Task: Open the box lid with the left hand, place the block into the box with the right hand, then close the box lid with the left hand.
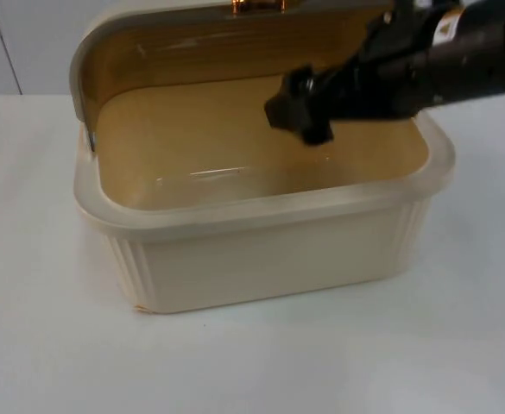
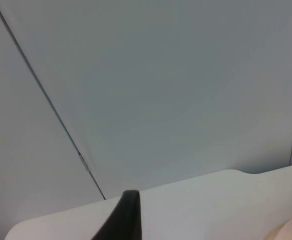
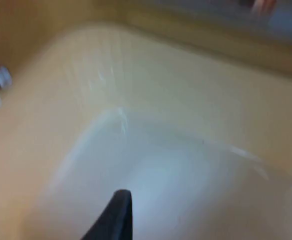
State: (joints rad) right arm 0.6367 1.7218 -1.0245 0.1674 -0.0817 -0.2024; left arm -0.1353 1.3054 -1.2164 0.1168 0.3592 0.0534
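the box (image 1: pixel 269 259) stood on the white table (image 1: pixel 53 345) with its long axis going from left to right across my top view. its lid (image 1: pixel 192 52) was already raised and stood behind the opening, on the far long side. so the first step of the task looked done to me.

the right gripper (image 1: pixel 299 110) reached in from the right, over the far part of the opening and just in front of the raised lid. it pointed down and to the left, toward the middle of the box. in the right wrist view the fingertip of the right gripper (image 3: pixel 117 215) hung above the pale box floor (image 3: pixel 160 180), apart from it. the part of the floor i saw there was bare. whether this gripper was open or closed, and whether it had anything in it, i could not tell. where the block was i also could not tell.

the left gripper (image 2: pixel 128 215) waited near the far edge of the table and looked at the grey partition wall (image 2: pixel 185 90). its state i could not tell either.

the relation that mattered, in my judgement, was this: the right gripper was directly above the inside of the box, so a release had only to go straight down. after that the lid had to come forward and down over the same opening, so the right arm needed to leave first, out to the right. the risk i saw was the lid meeting that arm.
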